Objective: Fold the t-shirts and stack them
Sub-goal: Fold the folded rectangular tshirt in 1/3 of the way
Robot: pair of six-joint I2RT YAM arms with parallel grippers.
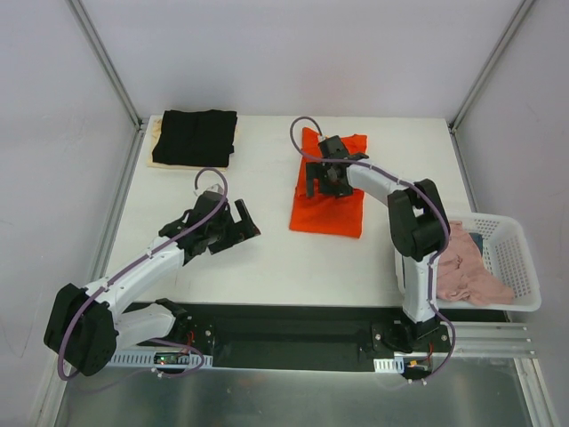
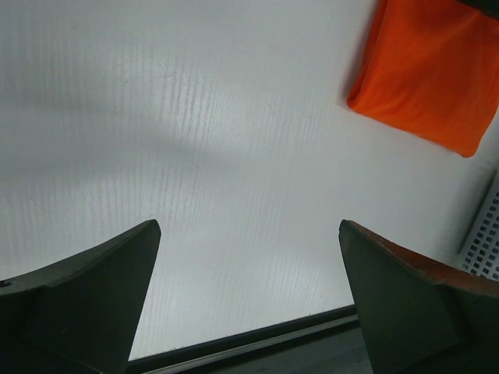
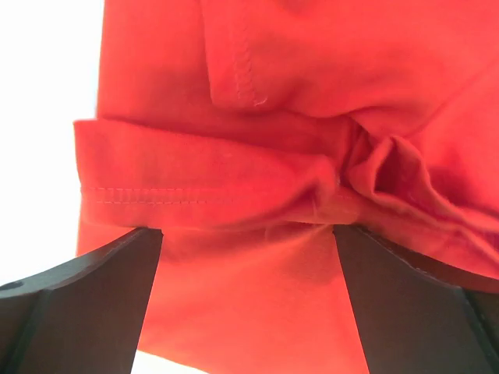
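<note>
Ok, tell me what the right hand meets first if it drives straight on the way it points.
The orange-red t-shirt: its bunched fold lies right ahead of the open right hand, apparently very close.

Overall light: bright, even and diffuse, falling from above.
Overhead view: sharp across the frame. The table (image 1: pixel 267 258) reads near-white, with only a faint, soft shadow under the left arm (image 1: pixel 151 258).
Dark detail: the black t-shirt (image 1: pixel 194 137) is so dark that its folds barely show.
Colour: the orange-red t-shirt (image 1: pixel 329 200) is strongly saturated in every view.
Left wrist view: a broad, soft grey shadow band crosses the table's left half. The left gripper (image 2: pixel 249 226) shows dark, soft-edged fingers (image 2: pixel 86 304).
Right wrist view: the table at the left edge is blown out to pure white, while the shirt's stitching is in fair focus. The right gripper (image 3: pixel 248 231) shows near-black, blurred fingers (image 3: pixel 86 312).
</note>
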